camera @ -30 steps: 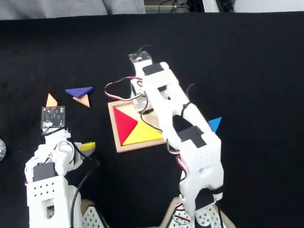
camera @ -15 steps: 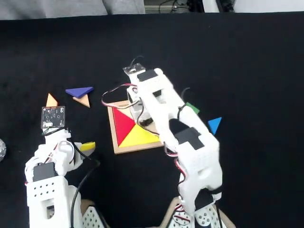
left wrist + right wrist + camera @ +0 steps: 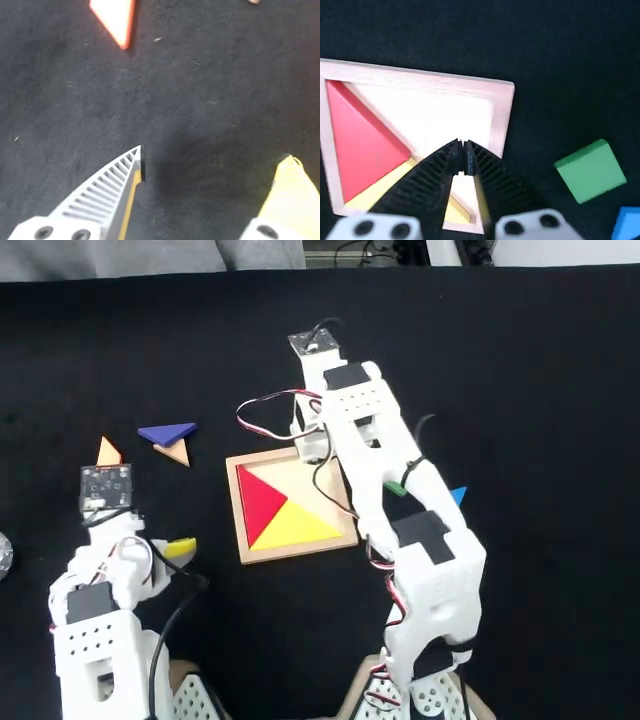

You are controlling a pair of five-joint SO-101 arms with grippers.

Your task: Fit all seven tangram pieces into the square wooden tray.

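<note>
The right arm now stretches farther out over the black table (image 3: 540, 370) than half a second ago, when its wrist was drawn back closer to the square wooden tray (image 3: 300, 548). It has also swung slightly to the right. This uncovers most of the tray's bare floor, which the arm crossed in both earlier frames. The tray itself lies about where it was.

The large red triangle (image 3: 262, 502) and large yellow triangle (image 3: 298, 525) are seated side by side in the tray's near-left half, unmoved. In the right wrist view, the right gripper (image 3: 461, 150) has its black ribbed fingers pressed together with nothing between them. Its tips are above the tray's bare wood, beside the red triangle.

The green square block (image 3: 590, 171) lies on the cloth just outside the tray's right rim. It was hidden a second ago, and now peeks from under the arm. The light blue triangle (image 3: 457, 495) beyond it is now partly covered by the arm.

The left gripper (image 3: 215, 155) hangs with its fingers spread wide over bare cloth, much as before. The orange triangle (image 3: 108, 451), dark blue triangle (image 3: 167, 432) and tan triangle (image 3: 175, 452) lie left of the tray, well apart from it and unchanged.
</note>
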